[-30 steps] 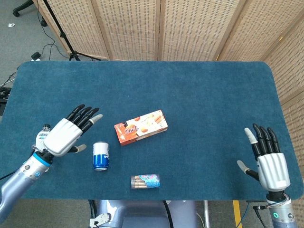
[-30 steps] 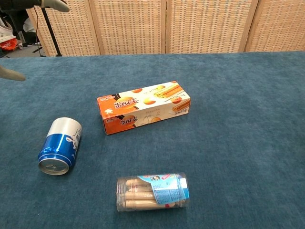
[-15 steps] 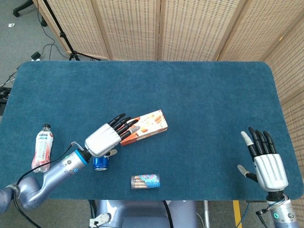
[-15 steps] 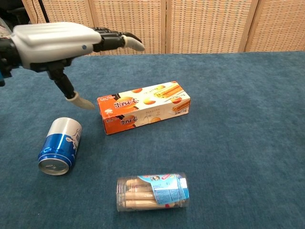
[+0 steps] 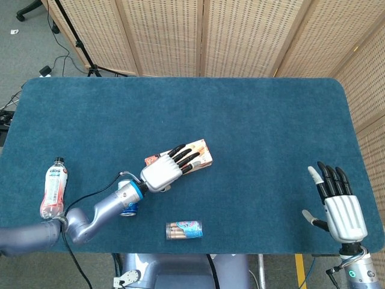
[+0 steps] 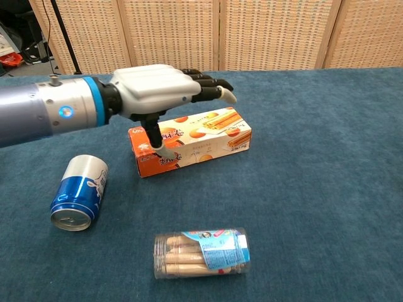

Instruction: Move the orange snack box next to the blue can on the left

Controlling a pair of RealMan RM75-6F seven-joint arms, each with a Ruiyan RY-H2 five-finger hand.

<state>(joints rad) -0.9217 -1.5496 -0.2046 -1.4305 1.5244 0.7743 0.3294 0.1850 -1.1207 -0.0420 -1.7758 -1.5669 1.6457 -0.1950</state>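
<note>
The orange snack box [image 5: 201, 155] [image 6: 208, 138] lies flat near the table's middle. My left hand [image 5: 167, 169] [image 6: 167, 92] hovers over its left half with fingers spread and straight, the thumb hanging down in front of the box's near side; it holds nothing. Left of the box the blue can [image 6: 79, 192] lies on its side, mostly hidden under my left forearm in the head view [image 5: 127, 208]. At the table's right front my right hand [image 5: 340, 208] stays open and idle.
A clear tube of biscuit sticks [image 5: 184, 230] [image 6: 201, 253] lies at the front edge, right of the can. A small drink bottle [image 5: 53, 186] lies far left. The blue table [image 5: 271, 132] is backed by wicker screens.
My left hand has swept right from beside the can to above the snack box. The box, can and tube have not moved. The right hand barely shifted.
</note>
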